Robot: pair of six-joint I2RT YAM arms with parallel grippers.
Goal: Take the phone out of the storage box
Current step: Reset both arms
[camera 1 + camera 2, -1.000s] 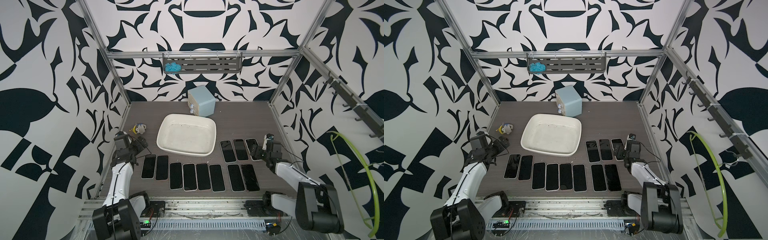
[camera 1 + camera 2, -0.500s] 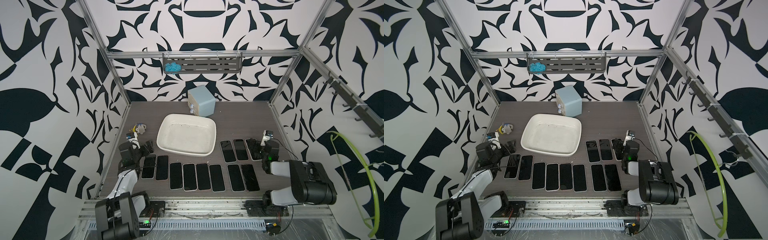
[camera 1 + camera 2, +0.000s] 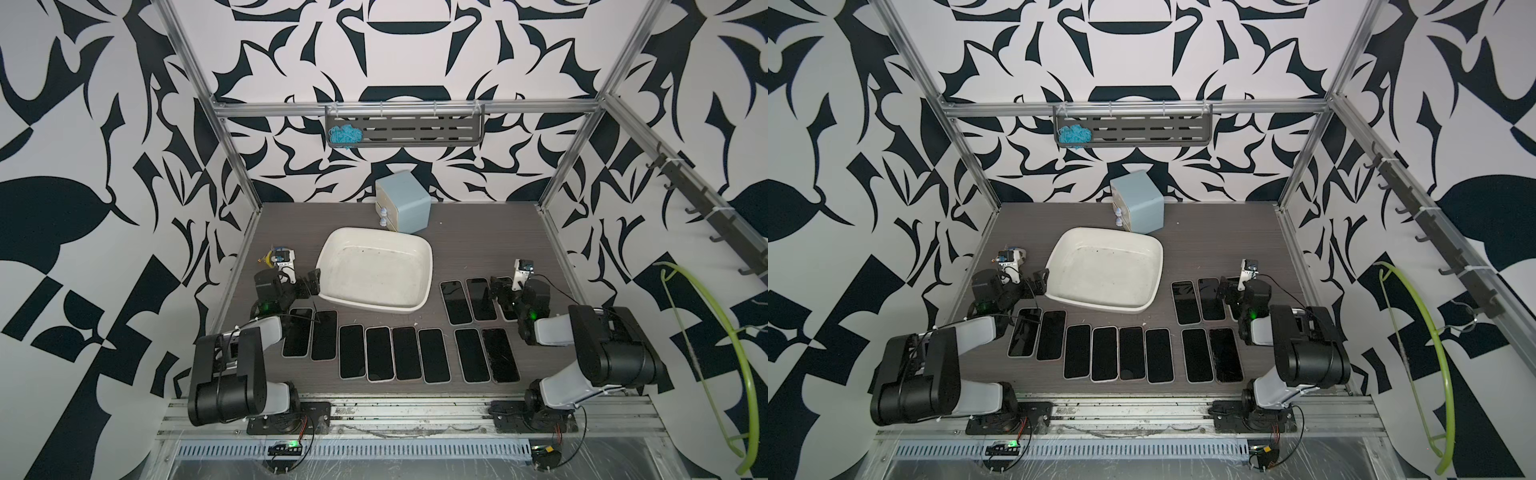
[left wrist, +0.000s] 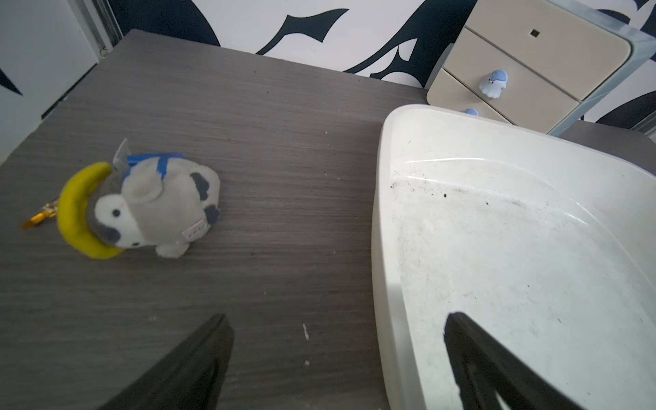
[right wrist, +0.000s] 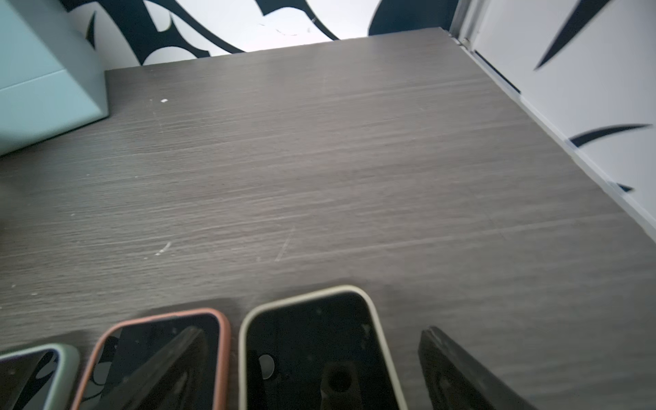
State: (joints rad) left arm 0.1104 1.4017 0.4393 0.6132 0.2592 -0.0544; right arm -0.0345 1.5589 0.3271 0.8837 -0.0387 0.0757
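Since a second ago both arms have changed their bend: the left arm (image 3: 232, 365) and the right arm (image 3: 606, 353) now reach forward with their elbows bent above the front of the bench. The left tool (image 3: 307, 284) has come in from the 9 o'clock edge of the bench (image 3: 478, 232) to the 8 o'clock corner of the storage box (image 3: 376, 305). Its jaws are spread wide and hold nothing. In its wrist view one finger hangs over bare bench and the other over the box's floor, with the flared rim running between them; I cannot tell whether anything touches. The right tool (image 3: 500, 293) has hardly shifted. It is also spread wide and holds nothing, low over the back trio of phones at the box's 4 o'clock, with the cream-cased phone (image 5: 319, 340) beneath its gap and one finger above the pink-cased phone (image 5: 136, 333). The box and the phones (image 3: 380, 353) lie as they did, every phone face up on the bench outside the box, strung from its 7 o'clock round to its 4 o'clock. The box's floor shows only dark specks. A thin gap separates its near rim from the middle phones. The drawer unit (image 3: 409, 208) stands just beside the 12 o'clock rim. The widest bare bench runs from the 3 o'clock rim to the side wall and back to the 1 o'clock corner. A narrower strip lies between the rim and the plush penguin (image 4: 159, 209) at 10 o'clock.
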